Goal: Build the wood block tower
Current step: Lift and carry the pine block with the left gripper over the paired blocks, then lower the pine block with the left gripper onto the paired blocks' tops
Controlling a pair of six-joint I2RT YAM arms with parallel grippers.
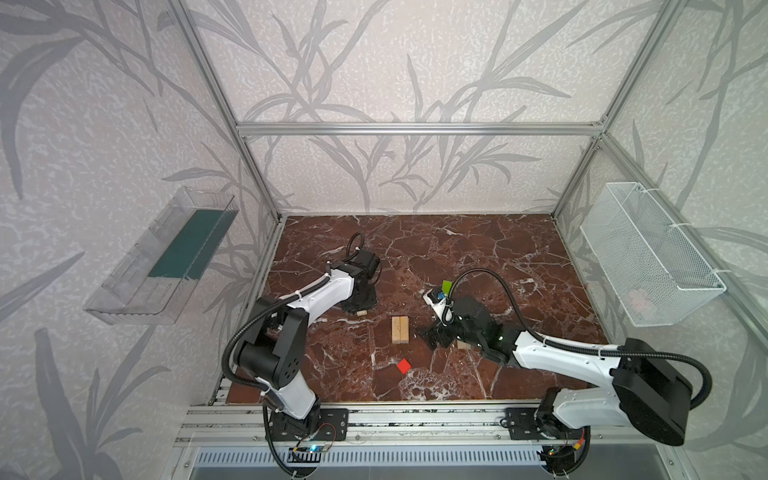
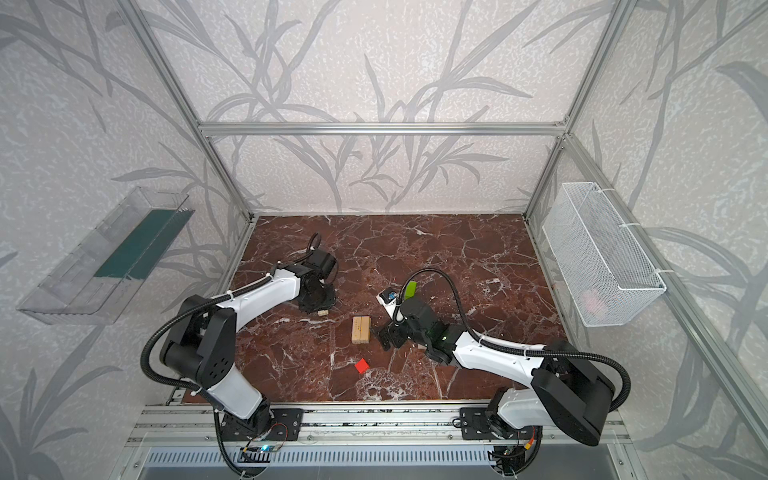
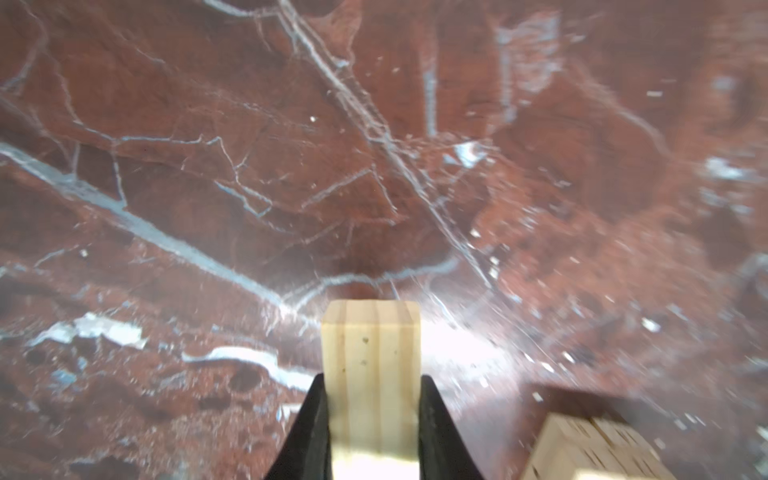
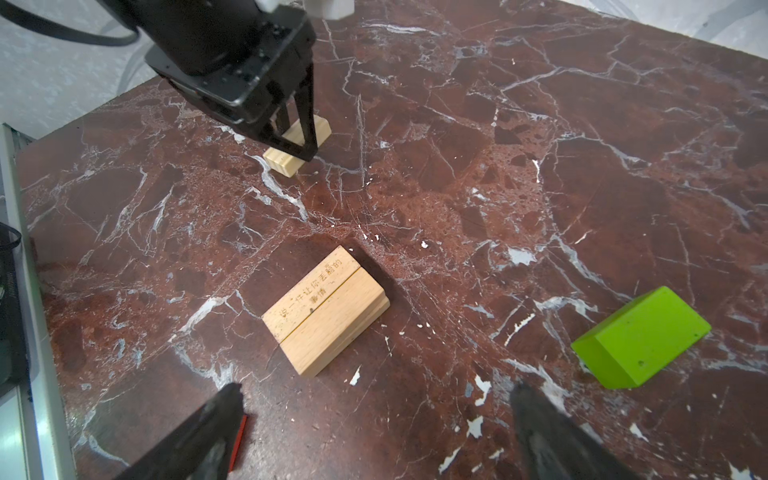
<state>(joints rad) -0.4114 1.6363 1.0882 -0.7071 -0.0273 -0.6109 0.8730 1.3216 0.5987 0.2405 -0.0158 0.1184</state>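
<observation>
The left gripper (image 4: 297,141) is clamping a pale plank (image 3: 370,361) between its narrowed jaws, while the right gripper (image 4: 374,424) is hovering with jaws wide, the paired planks (image 4: 326,309) lying just ahead of them, the lime-green block (image 4: 642,338) beyond one finger, probably the red cube (image 4: 240,434) beside the other.

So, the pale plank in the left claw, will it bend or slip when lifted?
The pale plank looks like solid wood, so it will probably stay stiff. The left claw presses two flat, parallel sides, so the grip should hold, though smooth wood may slip a little. Small beside the claw, it is likely light.
</observation>
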